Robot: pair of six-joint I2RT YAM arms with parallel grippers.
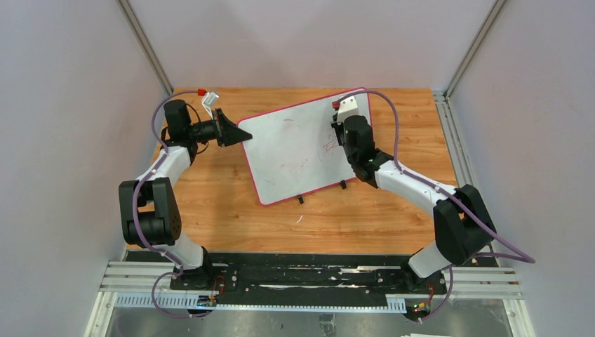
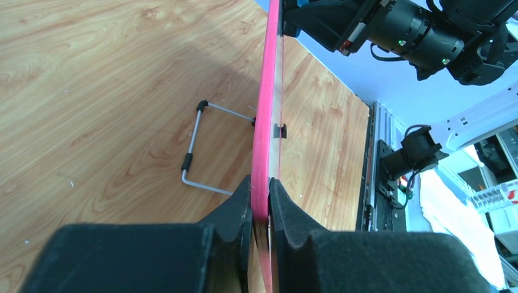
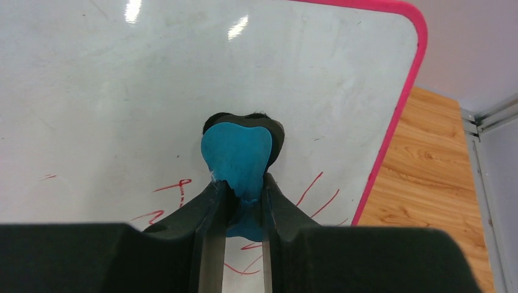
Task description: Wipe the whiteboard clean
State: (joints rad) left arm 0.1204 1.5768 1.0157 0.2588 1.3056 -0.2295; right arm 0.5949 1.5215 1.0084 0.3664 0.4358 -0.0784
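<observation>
The whiteboard [image 1: 298, 151] is white with a thin pink-red rim and lies tilted above the wooden table. Faint red scribbles show near its right side. My left gripper [image 1: 235, 131] is shut on the board's left corner; in the left wrist view the pink rim [image 2: 266, 110] runs edge-on between the pads [image 2: 235, 213]. My right gripper [image 1: 342, 130] is over the board's right part, shut on the small blue eraser [image 3: 237, 155]. The eraser is pressed on the board [image 3: 110, 97] just above red scribbles [image 3: 317, 198].
The board's wire stand [image 2: 194, 155] and two black feet [image 1: 300, 199] show under its near edge. The table [image 1: 231, 203] is wood with metal frame rails [image 1: 449, 133] to the right and grey walls around.
</observation>
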